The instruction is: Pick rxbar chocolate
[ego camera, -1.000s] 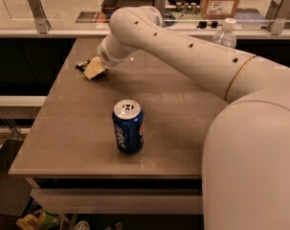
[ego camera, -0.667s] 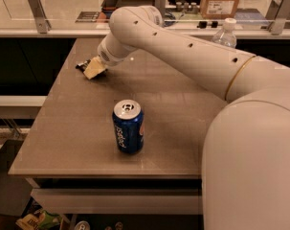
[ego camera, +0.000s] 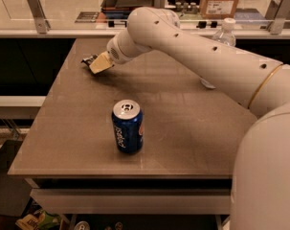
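My gripper (ego camera: pixel 97 63) is at the far left part of the table, at the end of the white arm that reaches in from the right. A small dark flat thing, the rxbar chocolate (ego camera: pixel 88 59), sticks out to the left between the tan fingers (ego camera: pixel 101 63). The gripper looks shut on it, just above the tabletop. Most of the bar is hidden by the fingers.
A blue Pepsi can (ego camera: pixel 127 126) stands upright near the front middle of the brown table (ego camera: pixel 183 128). A clear water bottle (ego camera: pixel 224 35) stands at the back right, partly behind my arm. A glass rail and counter with boxes run behind the table.
The gripper and the dark bar have moved together a little up and to the right. The can has not moved.
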